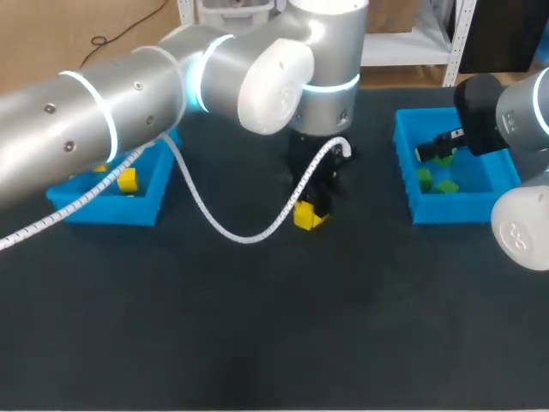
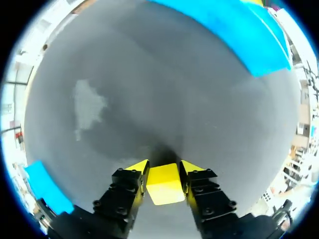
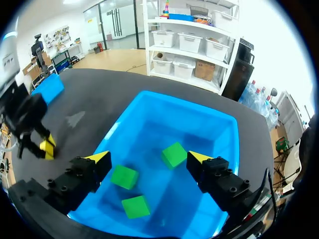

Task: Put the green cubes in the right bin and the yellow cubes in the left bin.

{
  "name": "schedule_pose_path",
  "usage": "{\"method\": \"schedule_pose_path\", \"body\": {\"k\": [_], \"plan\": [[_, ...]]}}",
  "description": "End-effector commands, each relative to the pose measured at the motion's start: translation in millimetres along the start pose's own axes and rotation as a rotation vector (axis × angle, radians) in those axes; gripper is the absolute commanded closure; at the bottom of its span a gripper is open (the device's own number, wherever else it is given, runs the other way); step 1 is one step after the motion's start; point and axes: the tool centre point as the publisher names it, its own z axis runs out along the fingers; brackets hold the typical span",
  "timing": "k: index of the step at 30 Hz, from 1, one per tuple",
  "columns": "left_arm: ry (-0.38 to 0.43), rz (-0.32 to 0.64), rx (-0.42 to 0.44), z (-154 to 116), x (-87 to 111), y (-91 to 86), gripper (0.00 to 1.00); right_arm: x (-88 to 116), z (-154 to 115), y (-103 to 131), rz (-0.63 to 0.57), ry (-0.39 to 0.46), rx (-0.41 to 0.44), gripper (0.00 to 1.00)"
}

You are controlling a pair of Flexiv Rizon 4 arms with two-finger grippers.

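Observation:
A yellow cube point(image 1: 307, 216) is held just over the dark table near the middle, and my left gripper point(image 1: 314, 202) stands straight down over it. In the left wrist view both yellow fingertips press the yellow cube point(image 2: 163, 183) from either side, so my left gripper point(image 2: 164, 167) is shut on it. My right gripper point(image 3: 149, 158) hangs open over the right bin point(image 3: 199, 112), with nothing between its fingers. Three green cubes point(image 3: 174, 154) point(image 3: 124, 177) point(image 3: 135, 206) lie on that bin's floor. The left bin point(image 1: 103, 209) holds yellow cubes point(image 1: 127, 180), partly hidden by my left arm.
My left arm's white coiled cable point(image 1: 232, 230) droops in the air above the table. The right bin point(image 1: 446, 210) stands at the table's right and the left bin at its left, with bare dark mat between and in front of them.

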Motion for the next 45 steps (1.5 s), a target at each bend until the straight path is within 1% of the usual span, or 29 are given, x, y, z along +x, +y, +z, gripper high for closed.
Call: {"method": "schedule_pose_path", "body": {"k": [1,4,7,11,13,16,18,21,24,27,35,39,43,44,45], "plan": [[-0.083,-0.064,-0.007,-26,17.6,27.8,1.0,0,-1,0,0.0,0.001,-0.001,0.0],[-0.168,-0.147,-0.032,-52,26.5,57.4,1.0,0,-1,0,0.0,0.001,-0.001,0.0],[-0.268,-0.234,-0.038,-81,39.3,86.8,1.0,0,-1,0,0.0,0.001,-0.001,0.0],[-0.336,-0.35,-0.063,-102,61.4,130.8,1.0,0,-1,0,0.0,0.001,-0.001,0.0],[-0.352,-0.404,-0.069,-105,73.6,151.0,1.0,0,-1,0,0.0,0.001,-0.001,0.0],[-0.376,-0.481,-0.015,-102,93.2,179.9,1.0,0,-1,0,0.0,0.001,-0.001,0.0],[-0.359,-0.529,-0.029,-95,106.9,197.6,1.0,0,-1,0,0.0,0.001,-0.001,0.0],[-0.346,-0.598,-0.019,-83,125.7,218.3,1.0,0,-1,0,0.0,0.001,-0.001,0.0],[-0.35,-0.649,-0.003,-75,139.0,231.6,1.0,0,-1,0,0.0,0.001,-0.001,0.0],[-0.359,-0.68,0.004,-72,145.4,240.3,1.0,0,-1,0,0.0,0.001,-0.001,0.0],[-0.391,-0.7,0.007,-76,148.8,251.9,1.0,0,-1,0,0.0,0.001,-0.001,0.0],[-0.385,-0.713,0.002,-70,150.6,256.8,1.0,0,-1,0,0.0,0.001,-0.001,0.0],[-0.366,-0.752,-0.039,-65,153.9,260.7,1.0,0,-1,0,0.0,0.001,-0.001,0.0],[-0.363,-0.757,-0.046,-65,154.2,260.9,0.74,0,-1,0,0.0,0.001,-0.001,0.0],[-0.365,-0.753,-0.039,-64,154.3,261.1,0.0,0,-1,0,0.0,0.001,-0.001,0.0]]}}
